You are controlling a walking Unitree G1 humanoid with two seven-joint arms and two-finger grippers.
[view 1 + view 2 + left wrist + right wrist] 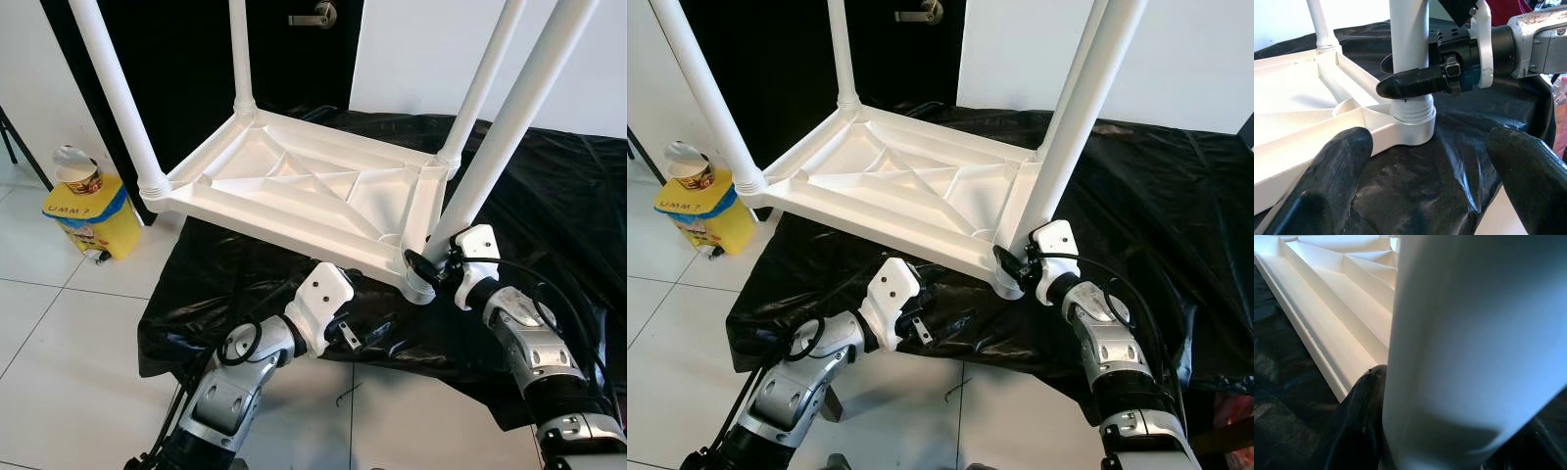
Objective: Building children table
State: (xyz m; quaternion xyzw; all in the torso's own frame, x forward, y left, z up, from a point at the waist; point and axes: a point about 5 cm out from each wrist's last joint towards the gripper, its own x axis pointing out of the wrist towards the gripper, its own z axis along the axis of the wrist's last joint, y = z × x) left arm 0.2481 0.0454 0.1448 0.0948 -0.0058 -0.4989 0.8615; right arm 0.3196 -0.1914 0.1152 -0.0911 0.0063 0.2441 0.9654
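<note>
Nearest: left claw (345, 333) held low at the front edge of the black plastic sheet (549, 215), fingers spread wide, gripping nothing. Its wrist view looks between its own two fingers (1327, 171) toward the near-right corner of the table.

Just beyond: right claw (423, 266) closed around the base of the near-right leg (509, 127), right above the threaded collar (1413, 111) where the leg enters the corner socket (1410, 132). One black finger (1415, 81) crosses the front of the leg; the other is behind it. Threads are visible above the socket rim, so I judge the leg not yet screwed fully home.

Middle: the white table top (313, 181) lies upside down on the sheet, ribbed underside facing up. Near-left leg (113, 88), far-left leg (241, 54) and far-right leg (485, 83) stand up from their corners.

Far: yellow box (93, 211) with a cup on top, on the tiled floor (59, 323) to the left; dark door behind.

Risks, as judgement:
- Turning the leg with nothing holding the top: the whole frame may spin or slide on the slick sheet instead of tightening.
- A tilted leg could cross-thread in the socket.
- A round, smooth leg may slip in the grip.
- The sheet may bunch under the corner and tip the frame.
</note>
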